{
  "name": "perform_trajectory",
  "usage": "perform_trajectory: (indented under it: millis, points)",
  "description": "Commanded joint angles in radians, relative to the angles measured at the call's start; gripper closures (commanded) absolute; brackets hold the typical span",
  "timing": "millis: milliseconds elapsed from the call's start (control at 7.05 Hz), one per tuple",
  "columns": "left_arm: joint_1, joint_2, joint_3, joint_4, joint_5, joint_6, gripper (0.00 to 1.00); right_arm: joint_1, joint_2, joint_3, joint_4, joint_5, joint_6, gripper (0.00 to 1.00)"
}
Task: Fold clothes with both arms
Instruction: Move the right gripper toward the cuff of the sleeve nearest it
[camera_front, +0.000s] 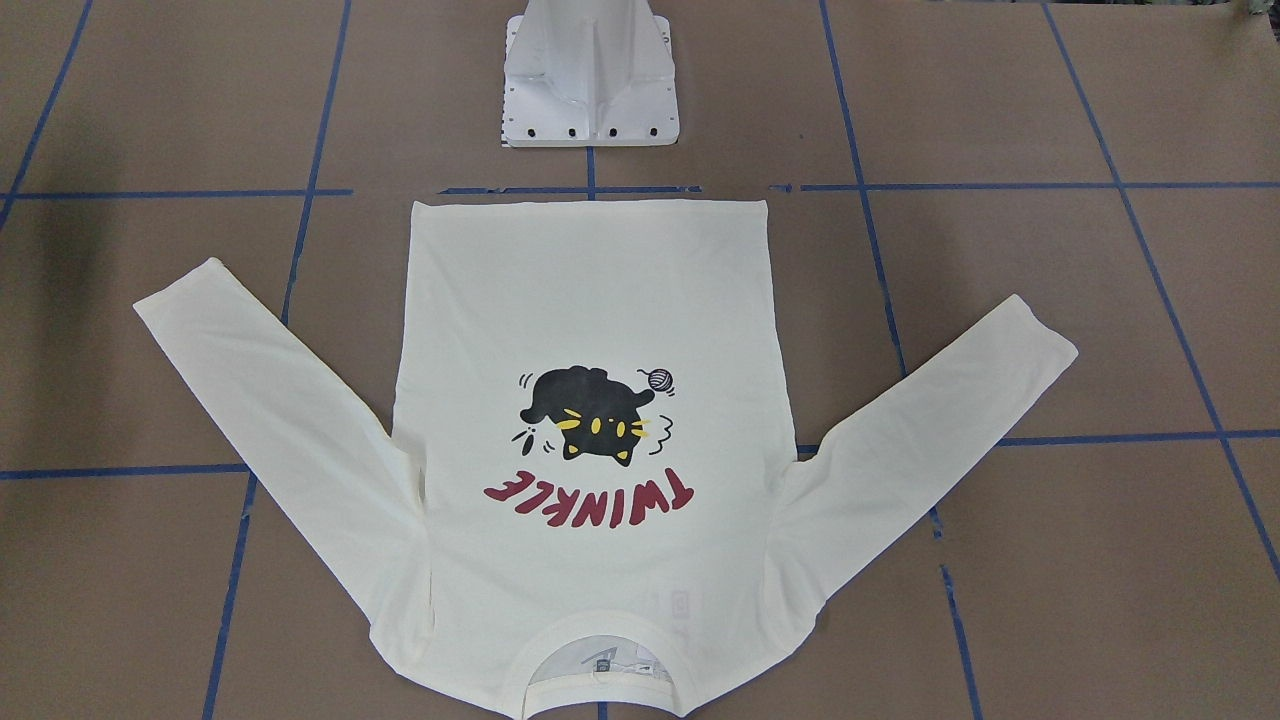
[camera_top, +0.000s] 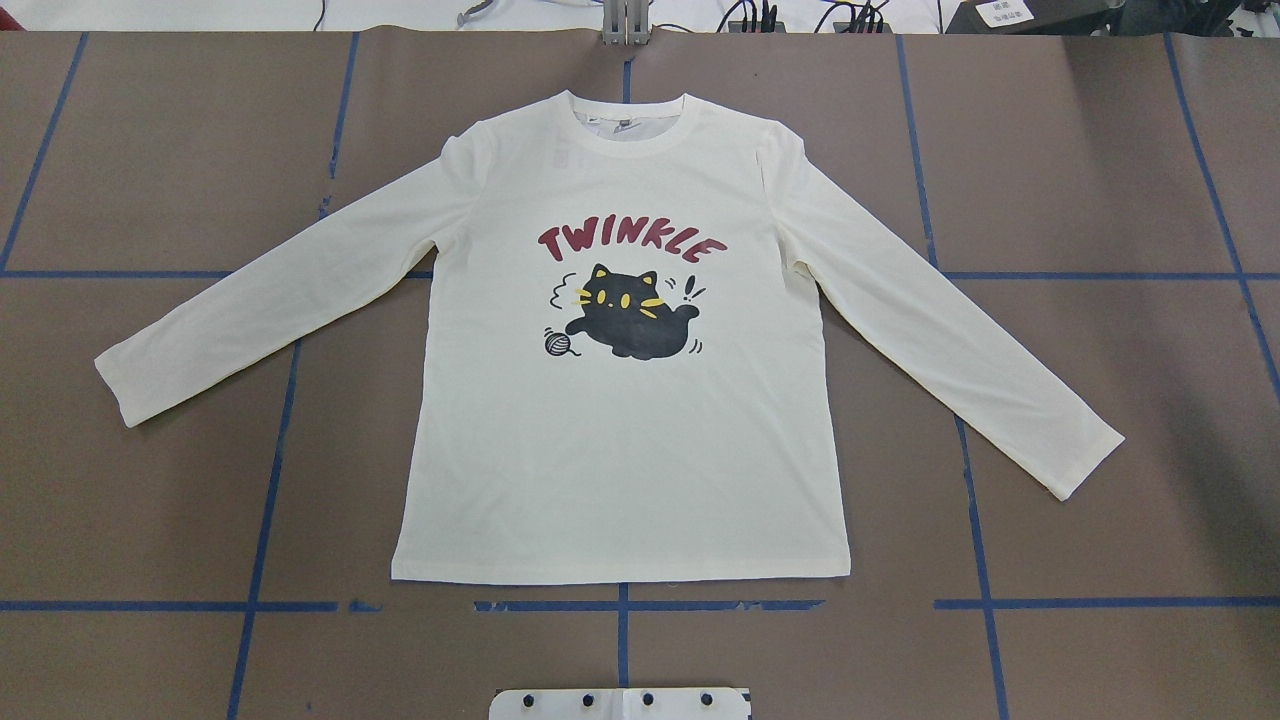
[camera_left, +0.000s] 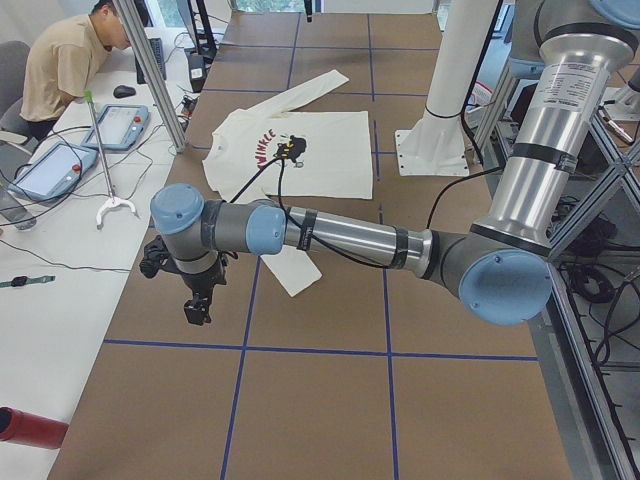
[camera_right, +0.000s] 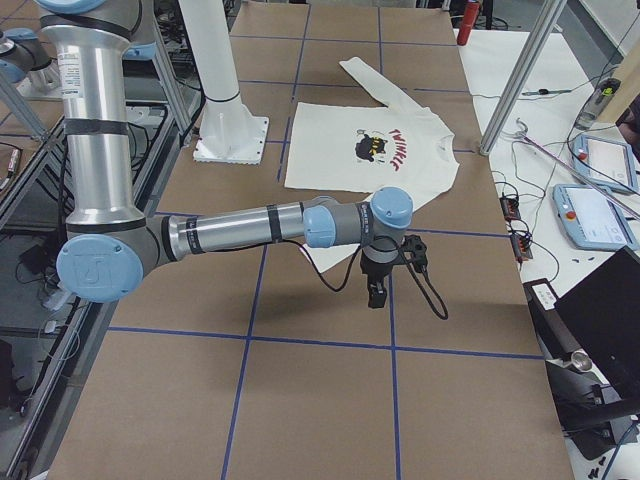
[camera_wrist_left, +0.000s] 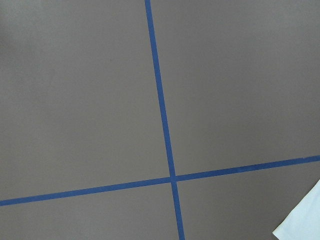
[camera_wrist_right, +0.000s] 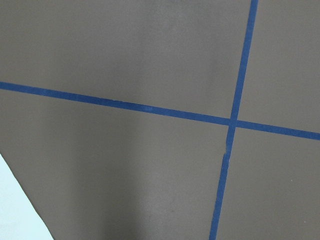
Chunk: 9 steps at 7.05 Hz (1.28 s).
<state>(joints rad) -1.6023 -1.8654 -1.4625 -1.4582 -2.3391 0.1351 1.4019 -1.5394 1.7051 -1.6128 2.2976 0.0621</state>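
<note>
The cream-white long-sleeved shirt (camera_top: 620, 450) lies flat and face up on the brown table, both sleeves spread out and the collar at the far side. The black cat and red "TWINKLE" print show in the front-facing view (camera_front: 590, 300). My left gripper (camera_left: 197, 310) shows only in the left side view. It hangs above bare table beyond the left sleeve's cuff (camera_left: 295, 275), and I cannot tell if it is open or shut. My right gripper (camera_right: 377, 295) shows in the right side view and at the top edge of the left side view. It hangs beyond the right sleeve's end, and I cannot tell its state. A sleeve corner (camera_wrist_left: 300, 220) shows in the left wrist view.
The white pedestal base (camera_front: 590, 90) stands at the shirt's hem side. Blue tape lines (camera_top: 620, 605) grid the table. A side bench with tablets (camera_left: 50, 170), cables and a seated person (camera_left: 70, 60) runs along the far edge. A red cylinder (camera_left: 30, 428) lies there.
</note>
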Motion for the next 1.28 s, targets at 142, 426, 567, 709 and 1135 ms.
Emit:
perform_trajectory:
  millis: [142, 426, 567, 709, 1135]
  points:
    - [0.007, 0.023, -0.038, -0.057, -0.019, -0.006, 0.00, 0.000, -0.010, 0.004, 0.005, 0.057, 0.002, 0.00]
    - [0.007, 0.031, -0.087, -0.059, -0.034, -0.003, 0.00, -0.115, -0.095, 0.045, 0.276, 0.049, 0.266, 0.00]
    - [0.008, 0.031, -0.073, -0.060, -0.117, -0.002, 0.00, -0.218, -0.167, 0.038, 0.536, 0.005, 0.470, 0.00]
    - [0.012, 0.031, -0.074, -0.100, -0.164, -0.002, 0.00, -0.339, -0.174, 0.031, 0.662, -0.027, 0.766, 0.00]
    - [0.013, 0.072, -0.078, -0.273, -0.184, -0.092, 0.00, -0.550, -0.185, 0.024, 0.800, -0.211, 1.242, 0.09]
